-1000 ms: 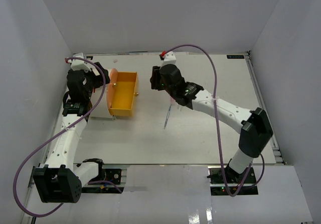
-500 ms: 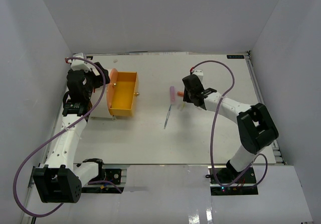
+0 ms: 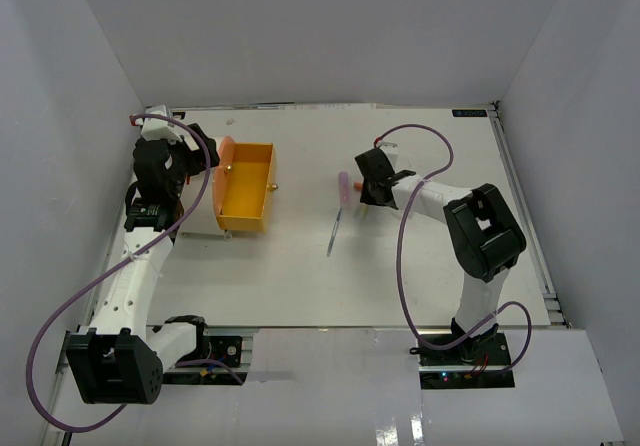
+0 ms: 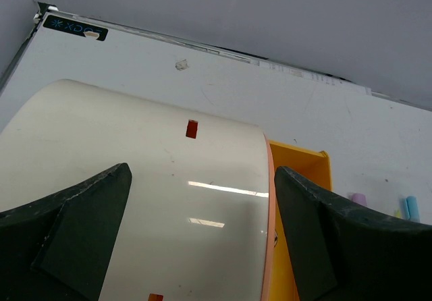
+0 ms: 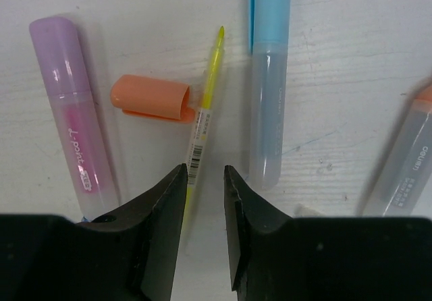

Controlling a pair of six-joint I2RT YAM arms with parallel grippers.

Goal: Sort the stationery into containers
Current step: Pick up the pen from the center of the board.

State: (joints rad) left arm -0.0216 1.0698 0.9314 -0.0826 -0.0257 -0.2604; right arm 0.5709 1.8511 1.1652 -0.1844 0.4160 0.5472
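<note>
Stationery lies loose on the table under my right gripper (image 5: 204, 179): a thin yellow pen (image 5: 208, 95), a pink marker (image 5: 75, 149), a light blue marker (image 5: 270, 78), a loose orange cap (image 5: 150, 98) and an orange-capped marker (image 5: 405, 169). The right jaws stand a narrow gap apart, with the yellow pen's lower end at the left finger's inner edge and bare table between them. My left gripper (image 4: 202, 233) is wide open, its fingers above the cream drum (image 4: 148, 179). An orange drawer (image 3: 245, 188) stands pulled out of the drum and looks empty.
A thin pen (image 3: 333, 232) lies alone in the middle of the table, below the pink marker (image 3: 344, 186). The right gripper (image 3: 372, 194) is low over the cluster. White walls close in the table on three sides. The drawer's rim (image 4: 297, 173) shows beside the drum's orange face.
The right arm has swung from beside the drawer to the right and come down over the stationery, its jaws narrowing. The left arm has not moved.
</note>
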